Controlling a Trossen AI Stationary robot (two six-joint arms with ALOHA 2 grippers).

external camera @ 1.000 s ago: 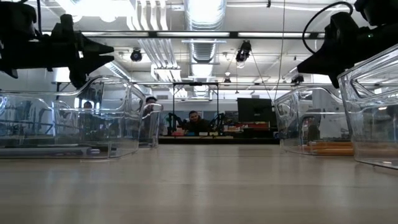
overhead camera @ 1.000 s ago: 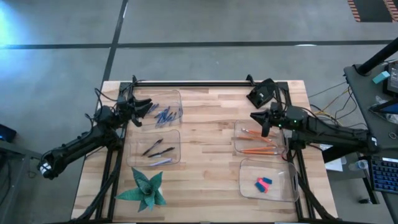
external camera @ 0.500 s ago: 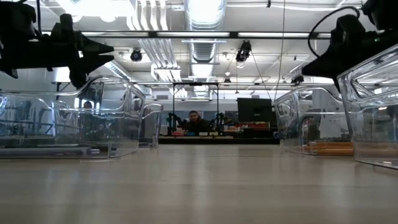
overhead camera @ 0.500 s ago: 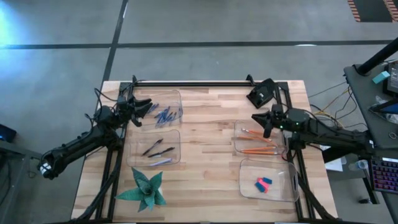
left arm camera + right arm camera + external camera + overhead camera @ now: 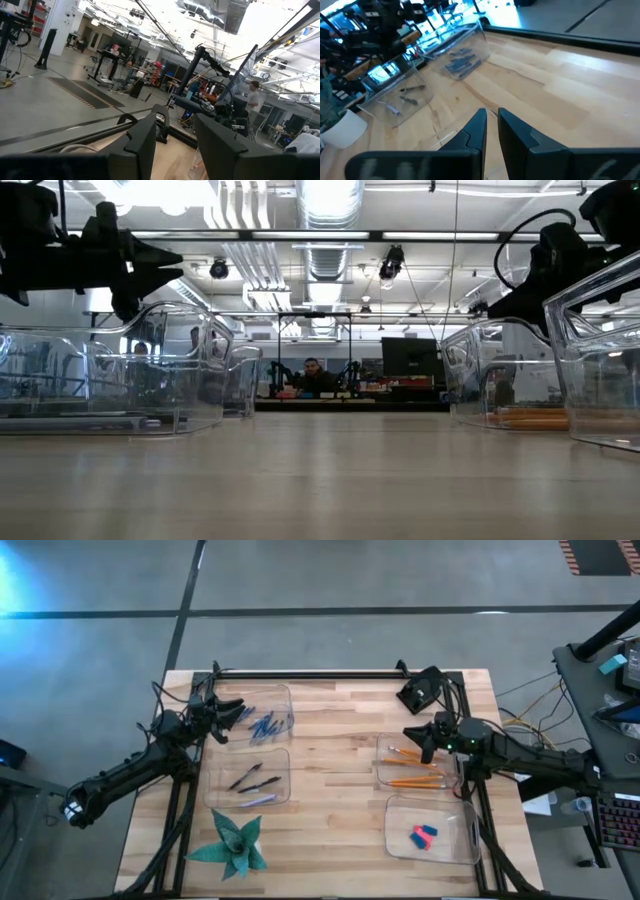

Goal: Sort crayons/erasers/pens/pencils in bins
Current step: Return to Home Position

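Four clear bins sit on the wooden bench, two to each side. On the right, the pencils lie in the farther bin. The erasers (pink-red and blue) lie in a small cluster in the nearer bin. On the left, the blue crayons fill the far bin, and the dark pens lie in the bin nearer the front.

The left hand hangs above the outer edge of the crayon bin. Its fingers are parted with a clear gap and hold nothing. The right hand hovers over the inner far corner of the pencil bin. Its fingers are drawn almost together, leaving only a thin slit, and it is empty too.

A green leafy plant stands at the bench's near-left edge. A small black device sits at the far right. Beyond the bench, in the low view, a person sits at a desk.
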